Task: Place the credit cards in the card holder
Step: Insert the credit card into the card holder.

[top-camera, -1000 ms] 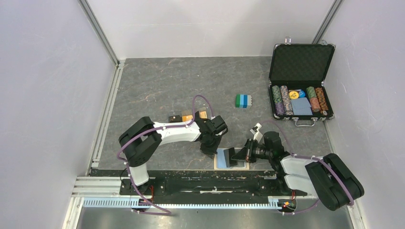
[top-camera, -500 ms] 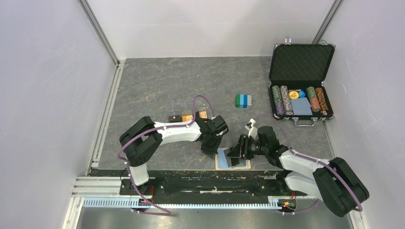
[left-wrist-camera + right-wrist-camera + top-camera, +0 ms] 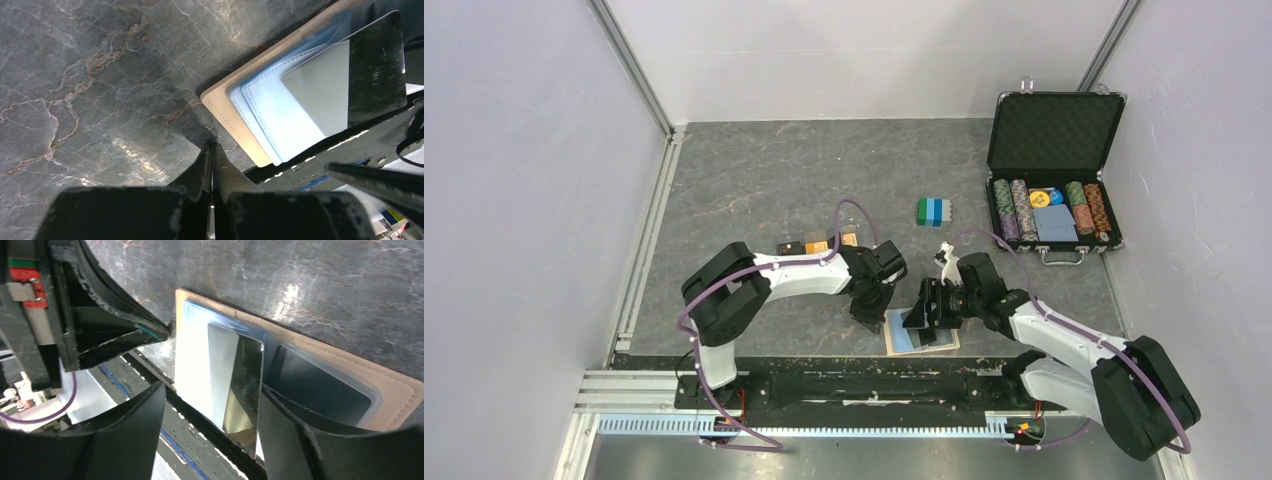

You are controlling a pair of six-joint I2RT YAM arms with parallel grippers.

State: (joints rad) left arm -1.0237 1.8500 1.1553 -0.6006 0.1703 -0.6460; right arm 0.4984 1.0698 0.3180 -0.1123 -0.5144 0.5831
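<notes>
Near the front edge of the table [image 3: 764,170], the card holder [image 3: 945,344] lies open, its light-blue lining facing up. 1 dark credit card [image 3: 242,385] lies on top of the lining, tilted, all of it out of the pocket.

The right gripper [image 3: 921,313] is spread wide, its 2 fingers on either side of this card and not clamping it. The right wrist view leaves it unclear whether the card's edge brushes 1 finger.

The left gripper [image 3: 210,155] is fully closed on nothing, its tip on the table just beside the holder's tan edge [image 3: 225,107].

Behind the left arm, the other cards [image 3: 816,244] lie in a short row, well apart from the holder.
</notes>
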